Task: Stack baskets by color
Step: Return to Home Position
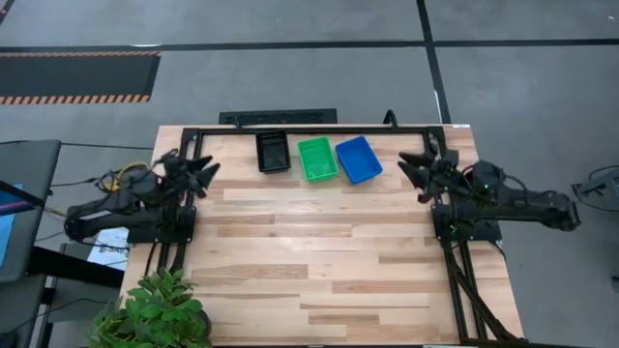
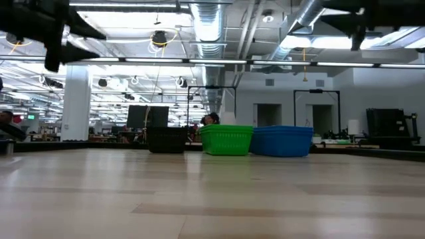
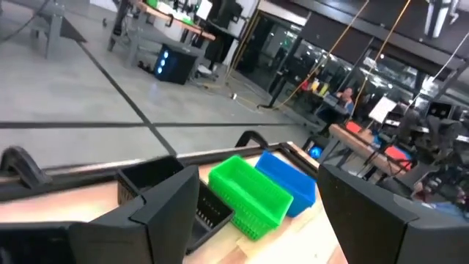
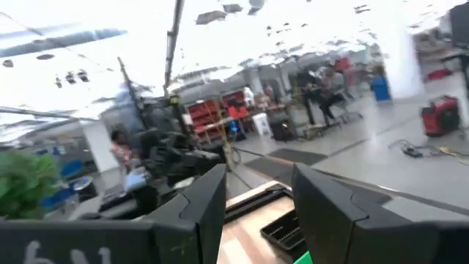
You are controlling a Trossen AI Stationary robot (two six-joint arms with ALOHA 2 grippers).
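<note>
Three stacks of nested baskets stand side by side on their bottoms near the table's far edge: a black stack (image 1: 273, 152), a green stack (image 1: 317, 159) and a blue stack (image 1: 358, 159). The low view shows them in the same order: black (image 2: 166, 139), green (image 2: 226, 140), blue (image 2: 282, 141). My left gripper (image 1: 205, 174) hangs open above the table's left side, pointing level toward the baskets, nothing between its fingers (image 3: 168, 213). My right gripper (image 1: 411, 172) is open above the right side, right of the blue stack, and holds nothing.
A black metal frame (image 1: 309, 130) runs along the far edge and down both sides behind the arms' bases. A leafy potted plant (image 1: 155, 309) stands at the near left corner. Cables (image 1: 121, 179) lie off the table's left edge.
</note>
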